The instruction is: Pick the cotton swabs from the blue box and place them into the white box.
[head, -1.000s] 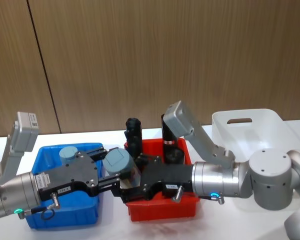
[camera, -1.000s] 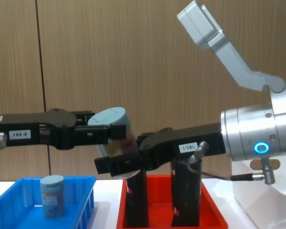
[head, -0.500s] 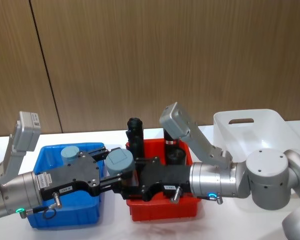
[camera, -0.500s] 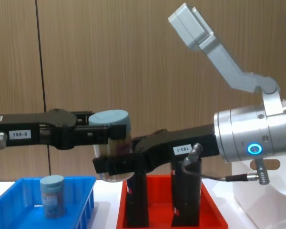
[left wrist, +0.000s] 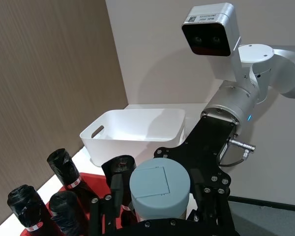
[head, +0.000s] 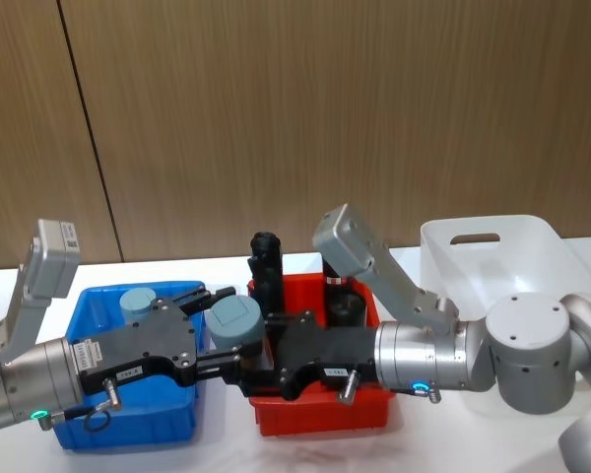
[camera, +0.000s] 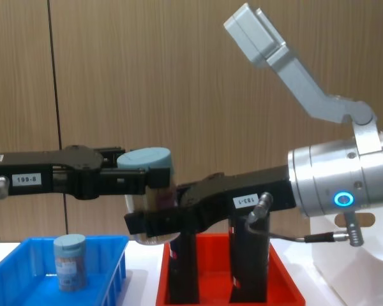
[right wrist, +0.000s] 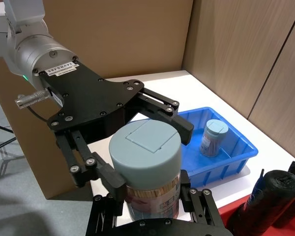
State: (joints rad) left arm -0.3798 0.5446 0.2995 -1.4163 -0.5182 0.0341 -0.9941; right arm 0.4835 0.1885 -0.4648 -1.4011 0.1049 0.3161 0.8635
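Note:
One jar of cotton swabs (head: 234,323) with a grey-blue lid hangs upright in the air between the blue box (head: 128,424) and the red tray. My left gripper (head: 217,330) is opening around it just under the lid. My right gripper (head: 254,350) comes from the opposite side, and its fingers lie against the jar's lower body (right wrist: 152,194). From the chest, the jar (camera: 147,167) sits between both sets of black fingers. A second jar (head: 136,303) stands in the blue box. The white box (head: 512,246) stands at the far right.
A red tray (head: 325,409) with tall black packs (head: 266,261) sits directly under and behind the grippers, between the two boxes. A wooden wall closes the back. The right arm's body lies across the space before the white box.
The jar was tilted a second ago and now stands upright. My right gripper has closed around its lower body. The left gripper has started to open around the jar.

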